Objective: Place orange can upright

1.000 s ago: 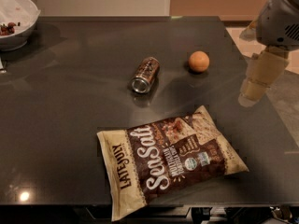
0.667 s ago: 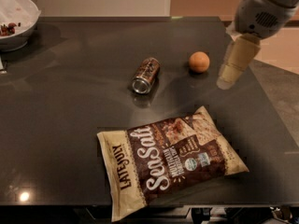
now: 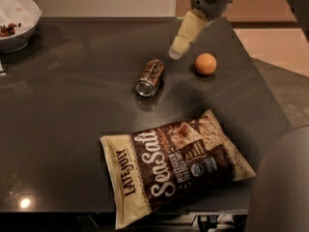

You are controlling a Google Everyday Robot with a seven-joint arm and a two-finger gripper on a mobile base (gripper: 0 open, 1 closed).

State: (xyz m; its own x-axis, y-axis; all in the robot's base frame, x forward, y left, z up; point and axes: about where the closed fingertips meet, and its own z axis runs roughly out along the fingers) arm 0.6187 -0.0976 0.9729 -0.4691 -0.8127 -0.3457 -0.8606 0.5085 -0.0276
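Observation:
The orange can (image 3: 150,77) lies on its side on the dark table (image 3: 72,115), its silver end facing the front left. It is coppery orange-brown with dark markings. My gripper (image 3: 176,51) hangs above the table at the back, just right of and behind the can, between the can and the orange ball (image 3: 205,64). It holds nothing that I can see. The cream fingers (image 3: 188,30) point down and to the left, tip close to the can's far end.
A brown-and-cream chip bag (image 3: 176,166) lies flat near the table's front edge. A white bowl (image 3: 14,21) with food stands at the back left corner. The table's right edge runs diagonally past the ball. A grey part of the robot (image 3: 285,182) fills the lower right.
My gripper has moved left across the table, from beyond the right edge past the orange ball to just beside the can. The can, ball and bag have not moved.

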